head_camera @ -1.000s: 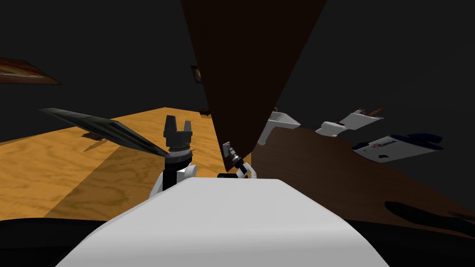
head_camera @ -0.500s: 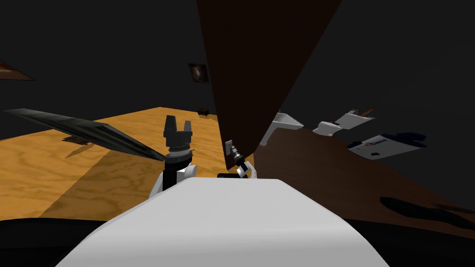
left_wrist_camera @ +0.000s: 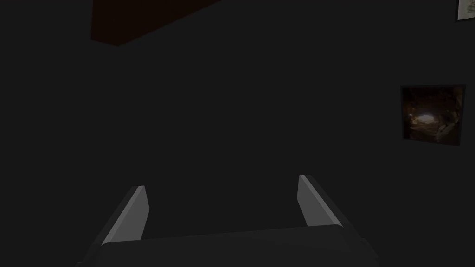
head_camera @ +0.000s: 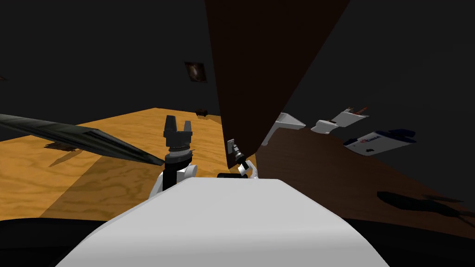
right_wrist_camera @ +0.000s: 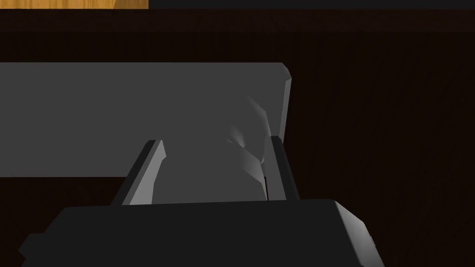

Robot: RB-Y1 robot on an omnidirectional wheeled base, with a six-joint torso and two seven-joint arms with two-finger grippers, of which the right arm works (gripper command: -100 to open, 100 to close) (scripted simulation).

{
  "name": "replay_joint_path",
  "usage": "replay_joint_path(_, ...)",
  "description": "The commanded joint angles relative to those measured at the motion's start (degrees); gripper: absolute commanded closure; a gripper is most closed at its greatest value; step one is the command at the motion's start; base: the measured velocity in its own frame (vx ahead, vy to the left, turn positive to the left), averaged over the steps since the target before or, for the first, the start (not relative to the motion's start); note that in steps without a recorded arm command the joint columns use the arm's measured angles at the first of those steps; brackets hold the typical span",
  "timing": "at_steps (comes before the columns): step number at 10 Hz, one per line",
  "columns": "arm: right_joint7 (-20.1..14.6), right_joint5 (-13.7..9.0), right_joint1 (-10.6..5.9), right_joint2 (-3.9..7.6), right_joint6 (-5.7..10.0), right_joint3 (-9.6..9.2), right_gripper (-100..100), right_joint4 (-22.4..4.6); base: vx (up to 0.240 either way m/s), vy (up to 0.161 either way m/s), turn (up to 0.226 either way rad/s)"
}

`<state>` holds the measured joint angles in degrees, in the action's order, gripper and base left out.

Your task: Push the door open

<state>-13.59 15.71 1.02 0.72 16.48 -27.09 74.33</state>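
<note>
From where I stand, the dark brown door (head_camera: 269, 69) rises as a broad wedge. Its lower corner comes down just past the right tool (head_camera: 235, 153), which sits at a small grey plate (head_camera: 230, 145) on the door's near edge. The left tool (head_camera: 178, 120), dark, points upward over the orange wood-grain floor (head_camera: 55, 176), its two prongs apart. A long dark slab (head_camera: 79, 134) slants in beside it (what it is, I cannot tell). Past the door lies a darker brown floor (head_camera: 334, 176) with a white basin (head_camera: 284, 124), a white toilet (head_camera: 331, 124) and a white-and-blue thing (head_camera: 378, 141). A small framed picture (head_camera: 195, 72) hangs on the dark wall.
</note>
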Motion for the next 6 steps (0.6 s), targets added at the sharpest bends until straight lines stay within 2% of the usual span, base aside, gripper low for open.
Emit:
replay_joint_path(1,0.4,-0.3,-0.50,0.57,0.13,1.75,100,-0.5,0.092,0.203,-0.084)
replay_joint_path(3,0.7,-0.7,-0.77,0.72,0.11,3.28,100,-0.8,0.107,0.199,-0.080)
replay_joint_path(6,1.3,-1.3,-1.17,-0.13,0.07,5.55,100,-1.2,0.132,0.175,-0.072)
